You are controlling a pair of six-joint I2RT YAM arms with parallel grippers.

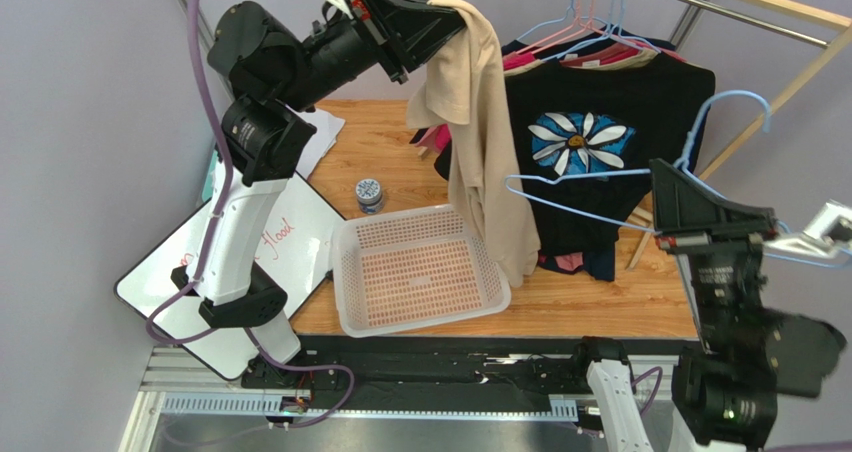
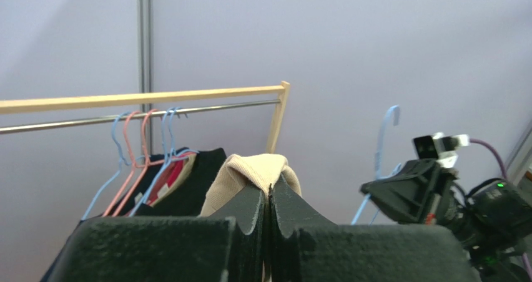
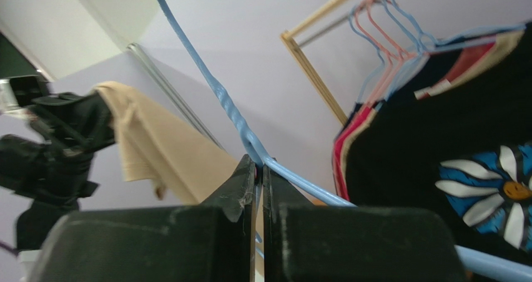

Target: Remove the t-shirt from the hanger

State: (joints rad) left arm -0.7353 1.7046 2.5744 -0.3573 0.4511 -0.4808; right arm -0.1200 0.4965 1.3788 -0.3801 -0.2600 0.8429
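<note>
A beige t-shirt (image 1: 483, 132) hangs from my left gripper (image 1: 432, 17), which is shut on its top fold high above the table; the fold shows in the left wrist view (image 2: 257, 170) between the pads. The shirt's lower end dangles over the right side of a white basket (image 1: 418, 269). My right gripper (image 1: 668, 184) is shut on the neck of a bare light-blue wire hanger (image 1: 600, 187), held up at the right; the hanger also shows in the right wrist view (image 3: 237, 123). The shirt is off the hanger, a little left of its tip.
A clothes rail (image 1: 740, 7) at the back right carries several hangers and a black t-shirt with a daisy print (image 1: 600, 142). A small jar (image 1: 369, 194) stands behind the basket. A whiteboard (image 1: 250, 262) lies at the left by the left arm's base.
</note>
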